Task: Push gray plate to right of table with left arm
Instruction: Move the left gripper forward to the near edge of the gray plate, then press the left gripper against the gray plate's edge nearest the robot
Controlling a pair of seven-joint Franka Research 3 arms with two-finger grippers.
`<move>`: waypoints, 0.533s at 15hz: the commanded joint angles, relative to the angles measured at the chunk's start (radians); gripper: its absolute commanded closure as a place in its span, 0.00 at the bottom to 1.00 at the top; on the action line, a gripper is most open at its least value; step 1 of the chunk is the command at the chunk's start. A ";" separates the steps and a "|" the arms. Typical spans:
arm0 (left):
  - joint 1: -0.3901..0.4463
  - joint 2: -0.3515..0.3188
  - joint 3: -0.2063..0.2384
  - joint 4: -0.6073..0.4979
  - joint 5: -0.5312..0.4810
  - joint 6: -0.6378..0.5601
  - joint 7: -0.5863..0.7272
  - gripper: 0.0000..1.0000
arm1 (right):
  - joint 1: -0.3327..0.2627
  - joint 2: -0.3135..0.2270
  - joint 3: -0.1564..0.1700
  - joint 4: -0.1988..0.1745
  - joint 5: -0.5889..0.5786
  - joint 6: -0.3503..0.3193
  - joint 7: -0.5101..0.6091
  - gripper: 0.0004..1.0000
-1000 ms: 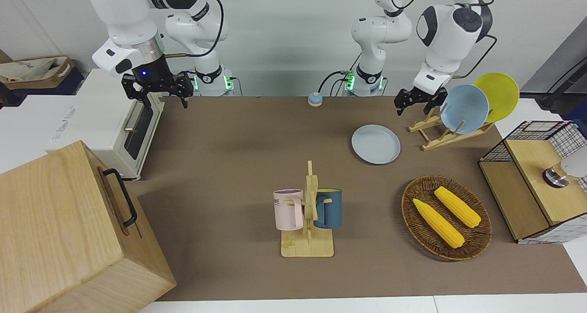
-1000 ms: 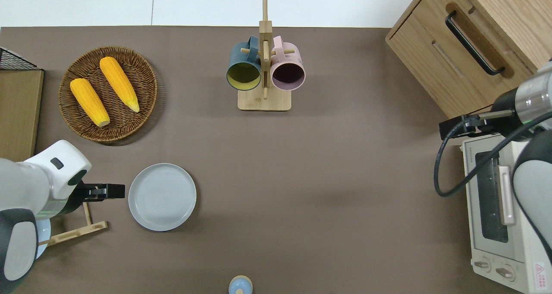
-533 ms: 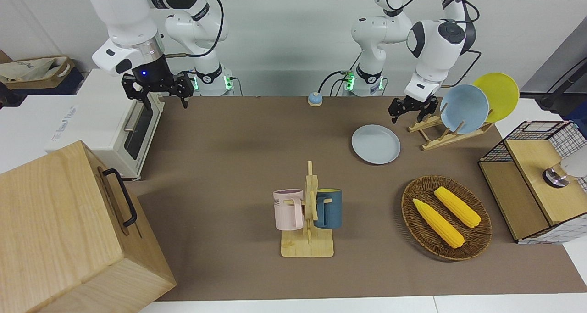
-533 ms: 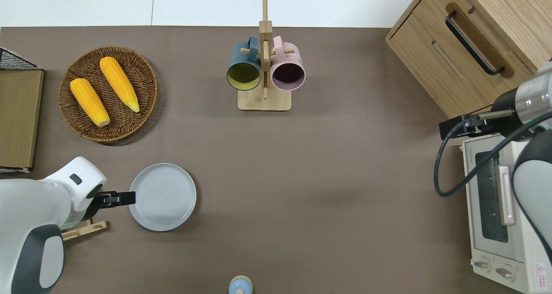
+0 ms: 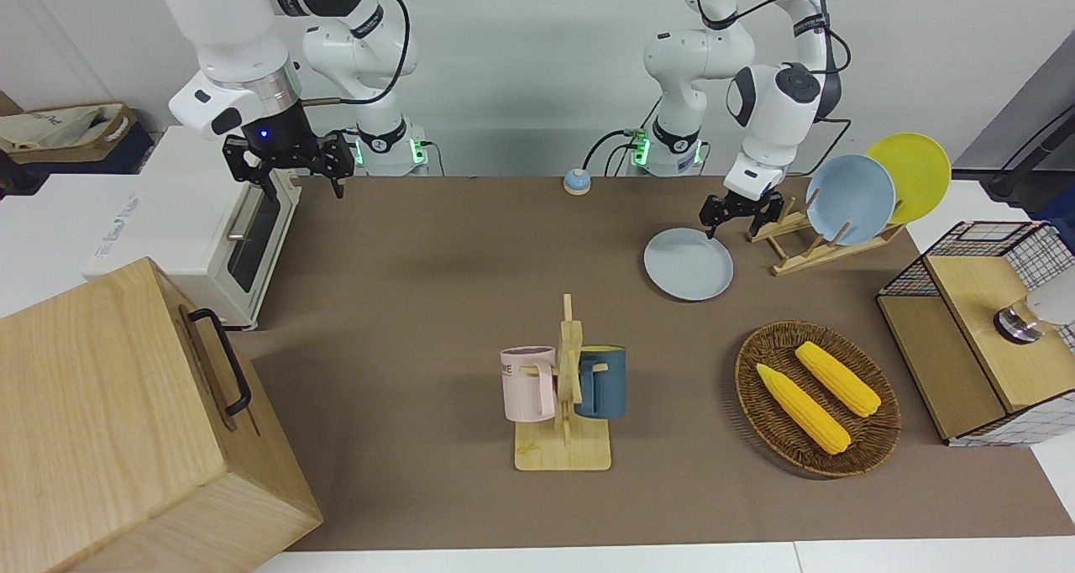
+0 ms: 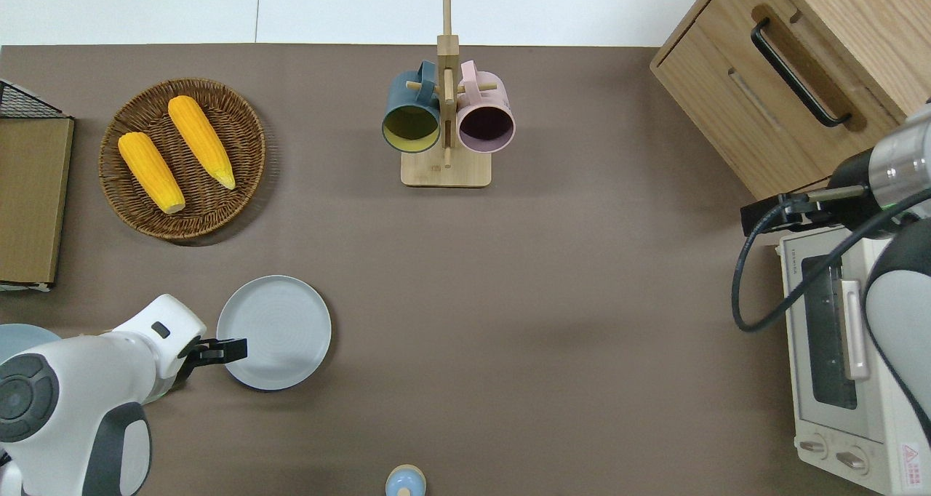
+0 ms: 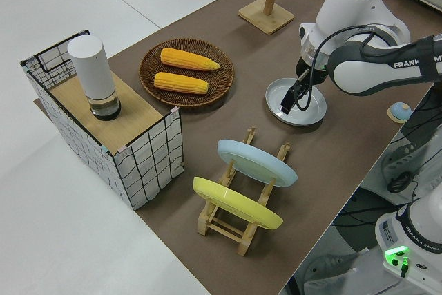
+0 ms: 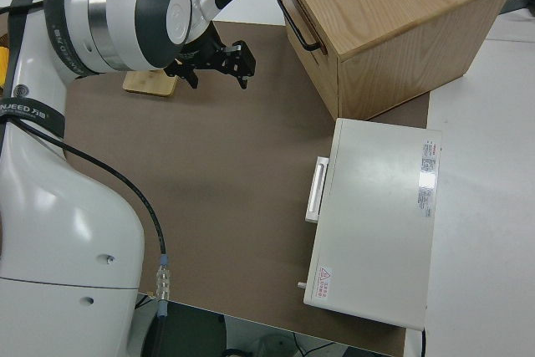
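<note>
gray plate (image 6: 274, 332) flat on brown table (image 6: 509, 300); left gripper (image 6: 234, 350), grip unclear, over its rim.

Mostly wood and matte stuff around me.
My glossy white left arm (image 6: 65, 394) works on a matte brown table (image 6: 553, 278); the gray plate (image 6: 274, 332) looks smooth, the basket (image 6: 182, 158) rough wicker, the mug rack (image 6: 445, 169) pale wood.

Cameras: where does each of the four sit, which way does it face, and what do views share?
Front: across the table, facing both arms.
Overhead: straight down; left gripper over the gray plate rim.
Left side: raised at the left arm's end, showing that arm, plate, rack.
Right side: above the parked right arm, toaster oven.
Shared: front, overhead and left side views show the plate.
</note>
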 commanded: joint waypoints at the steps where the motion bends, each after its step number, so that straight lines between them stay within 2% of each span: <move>1: 0.006 0.050 -0.001 -0.071 0.003 0.154 0.008 0.00 | -0.001 -0.006 0.000 0.001 0.007 -0.010 0.005 0.02; 3: 0.007 0.090 -0.001 -0.087 0.003 0.213 0.008 0.00 | -0.001 -0.006 0.000 0.001 0.007 -0.010 0.003 0.02; 8: 0.007 0.099 -0.001 -0.088 0.003 0.216 0.008 0.01 | -0.001 -0.006 0.000 0.001 0.007 -0.010 0.003 0.02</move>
